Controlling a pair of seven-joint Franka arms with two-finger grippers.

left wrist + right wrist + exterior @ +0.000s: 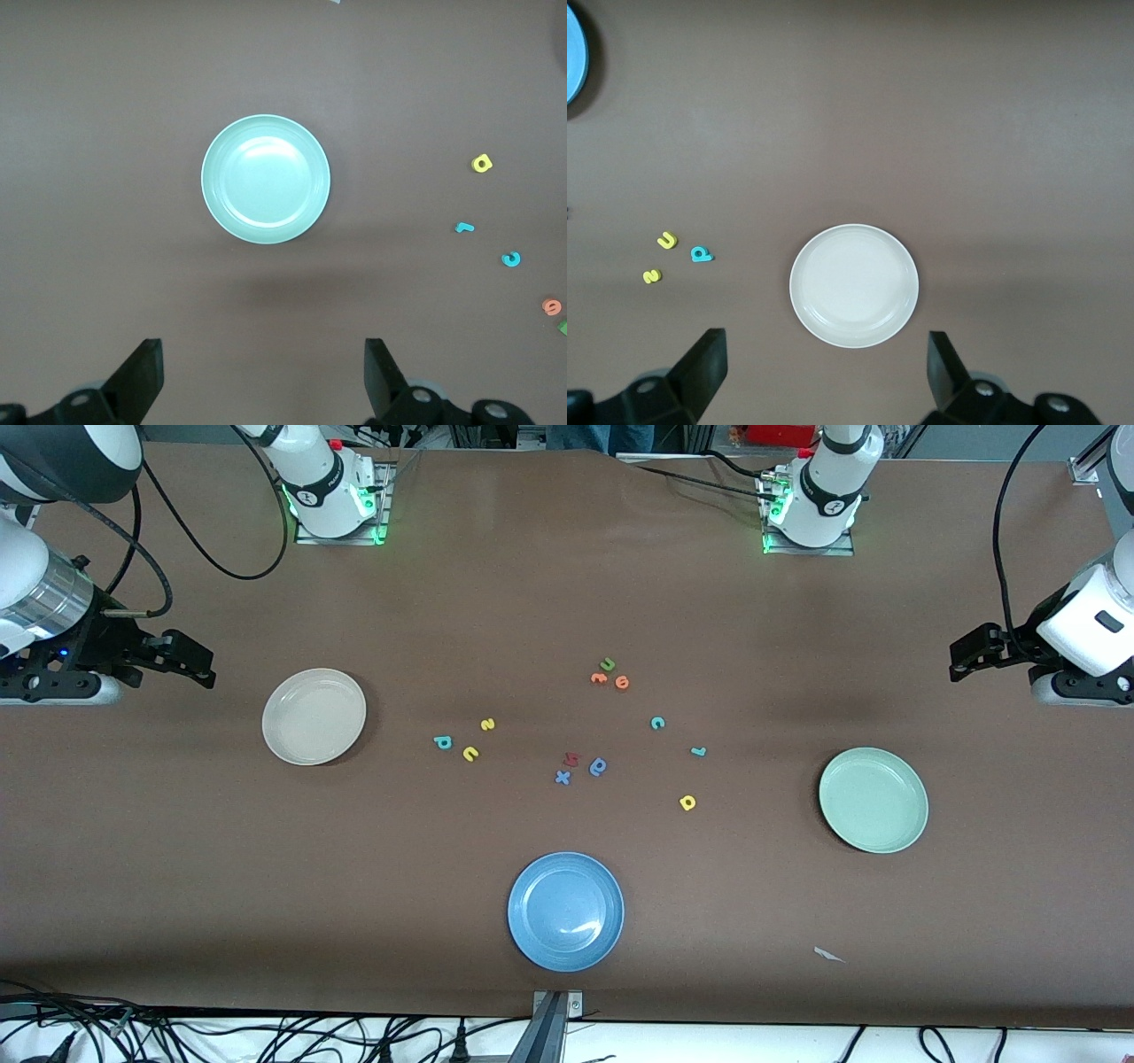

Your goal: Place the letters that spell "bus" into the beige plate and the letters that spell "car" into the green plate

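Note:
The beige plate (314, 716) (853, 285) lies empty toward the right arm's end of the table. Beside it, toward the table's middle, lie the teal "b" (442, 741) (701, 255), the yellow "u" (470, 754) (667, 240) and the yellow "s" (487, 724) (652, 276). The green plate (873, 800) (266, 179) lies empty toward the left arm's end. Near it are the teal "c" (657, 723) (511, 258), the teal "r" (698, 751) (463, 227) and the yellow "a" (687, 802) (481, 163). My right gripper (199, 664) (828, 372) hangs open and empty beside the beige plate. My left gripper (961, 657) (264, 376) hangs open and empty beside the green plate.
An empty blue plate (565, 911) lies nearest the front camera. A green "u" (607, 663) and two orange letters (599, 678) sit farther back. A red letter (571, 759), a blue round letter (598, 766) and a blue "x" (563, 778) lie mid-table. A paper scrap (828, 955) lies near the front edge.

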